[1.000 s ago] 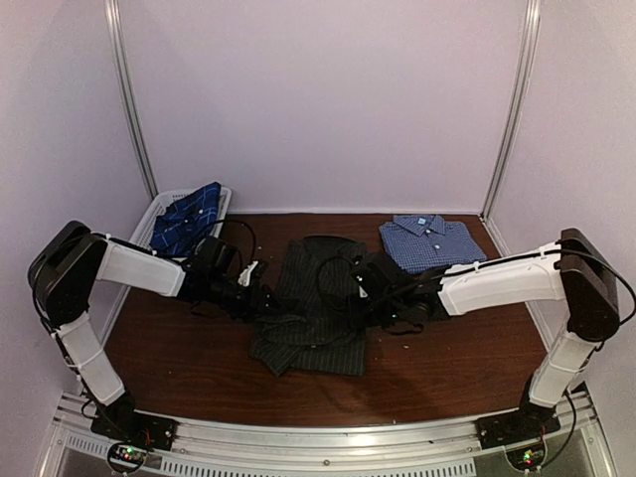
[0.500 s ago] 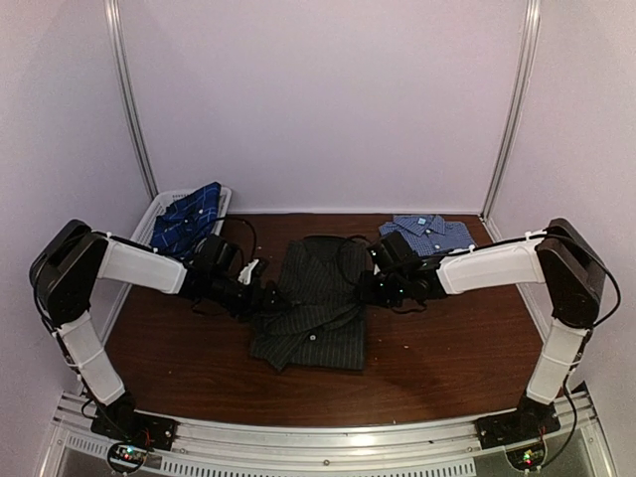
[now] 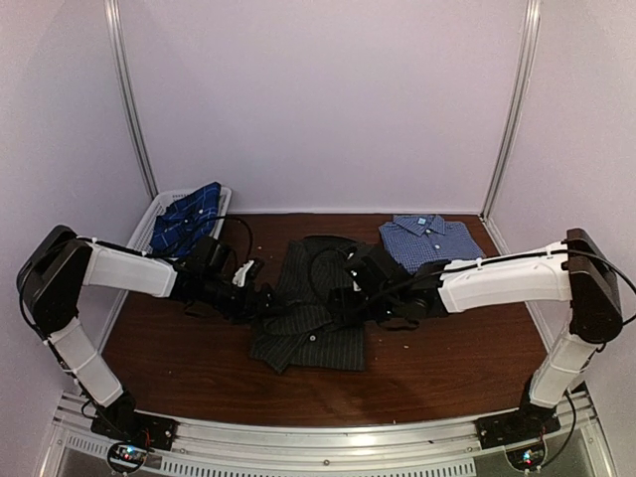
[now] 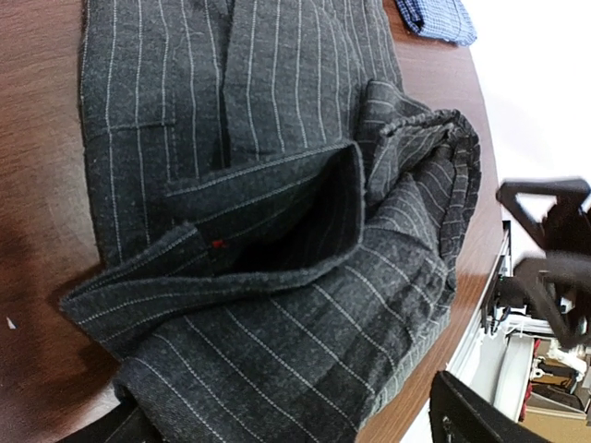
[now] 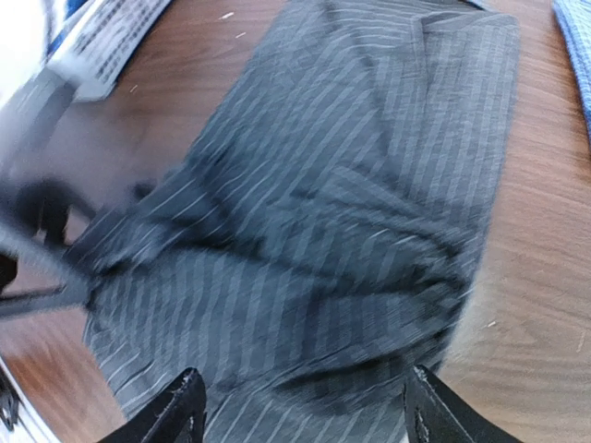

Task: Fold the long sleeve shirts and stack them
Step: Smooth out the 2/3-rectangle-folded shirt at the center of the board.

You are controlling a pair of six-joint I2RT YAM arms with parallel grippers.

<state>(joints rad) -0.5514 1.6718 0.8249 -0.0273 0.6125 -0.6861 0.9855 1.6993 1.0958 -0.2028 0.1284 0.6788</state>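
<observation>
Left gripper (image 3: 261, 298) released, spread wide around a bunched fold of pinstripe shirt (image 3: 310, 343). Right gripper (image 5: 300, 401) likewise released, poised over same shirt, cloth directly beneath.

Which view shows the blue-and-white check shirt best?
Top external: the blue-and-white check shirt lies whole and folded, collar showing. The left wrist view catches only a corner at its top edge; the right wrist view only a blurred sliver at its right edge.

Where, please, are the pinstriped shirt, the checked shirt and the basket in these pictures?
pinstriped shirt (image 3: 318, 346): top view, lower front panel.
checked shirt (image 3: 429, 239): top view, folded front.
basket (image 3: 147, 221): top view, left rim.
</observation>
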